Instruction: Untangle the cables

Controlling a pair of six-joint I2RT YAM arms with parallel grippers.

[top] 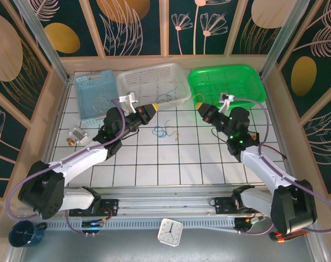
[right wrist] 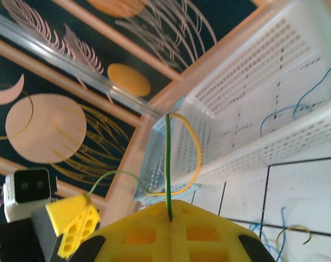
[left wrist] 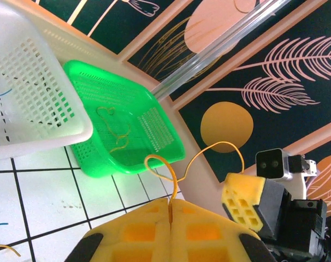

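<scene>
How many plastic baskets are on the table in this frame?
3. A blue basket far left, a white basket far middle, a green basket far right, in a row. None seems hidden.

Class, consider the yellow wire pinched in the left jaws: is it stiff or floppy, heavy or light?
Probably springy, not limp: the yellow wire arcs upward unsupported above the left gripper. Likely very light, being so thin.

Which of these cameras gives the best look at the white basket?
The top external view: the white basket appears whole, all four rims, between the blue basket and the green basket. The left wrist view catches one corner; the right wrist view, a long perforated wall with blue wire inside.
</scene>
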